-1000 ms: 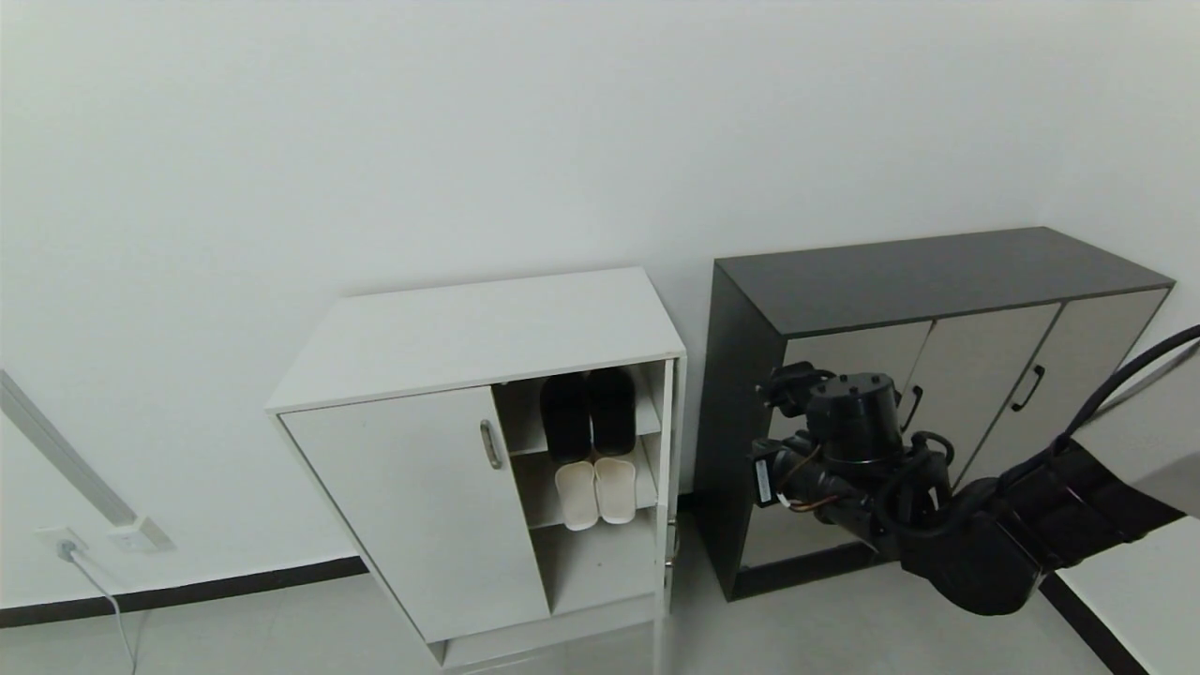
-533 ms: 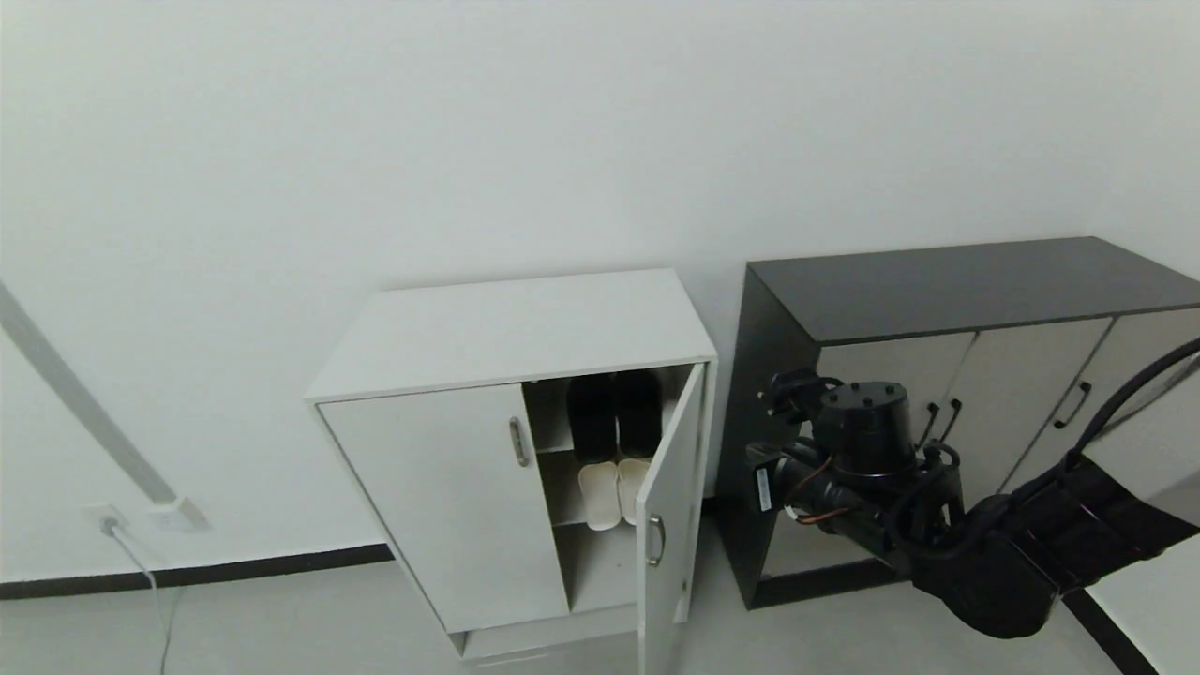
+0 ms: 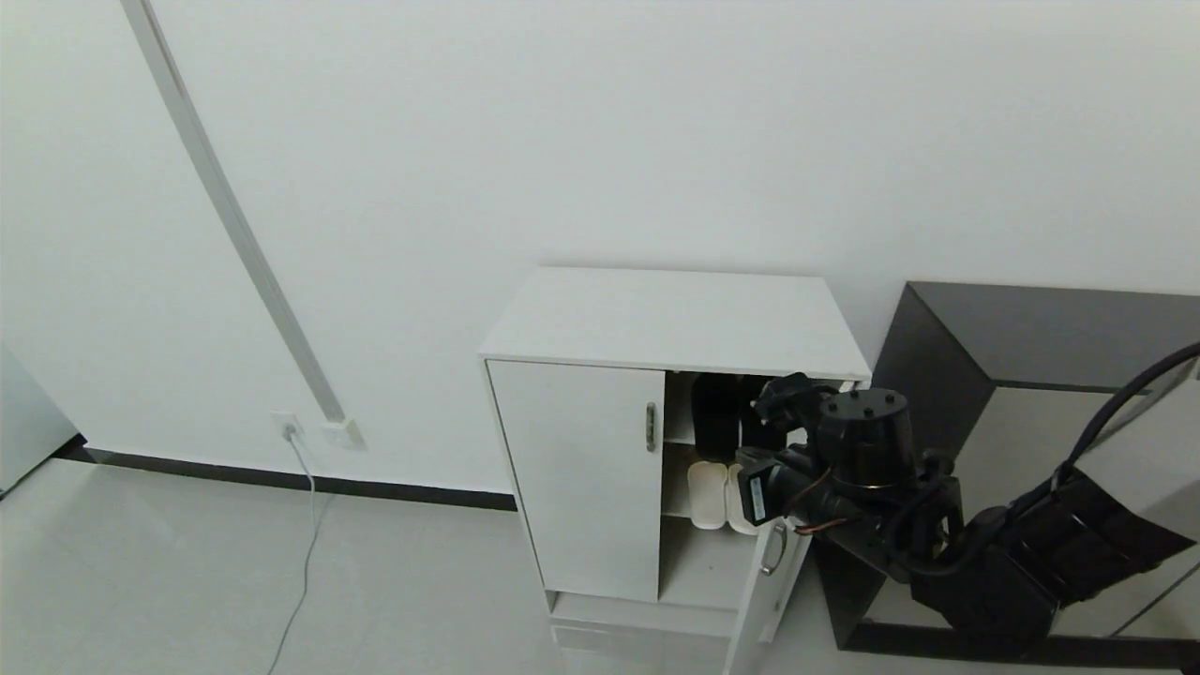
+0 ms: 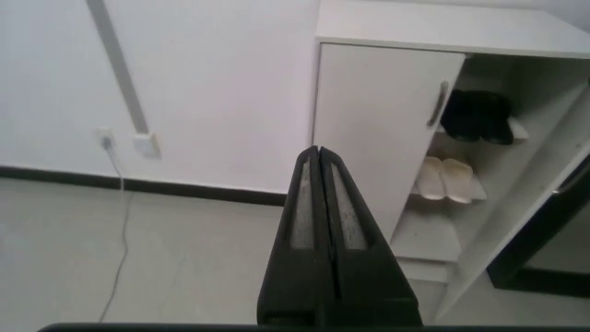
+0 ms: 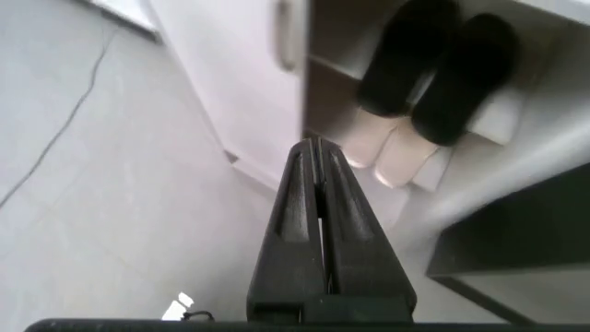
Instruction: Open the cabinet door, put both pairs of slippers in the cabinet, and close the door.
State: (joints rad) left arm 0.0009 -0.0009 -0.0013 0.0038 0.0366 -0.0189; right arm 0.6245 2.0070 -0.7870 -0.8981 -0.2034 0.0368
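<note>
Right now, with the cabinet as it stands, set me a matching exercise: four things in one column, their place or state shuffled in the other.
Things
1. black slippers
2. white slippers
3. left cabinet door
4. right cabinet door

Place or state
A. swung open
B. on the upper shelf
C. shut
D. on the middle shelf

Pairs: 1-B, 2-D, 3-C, 4-A
</note>
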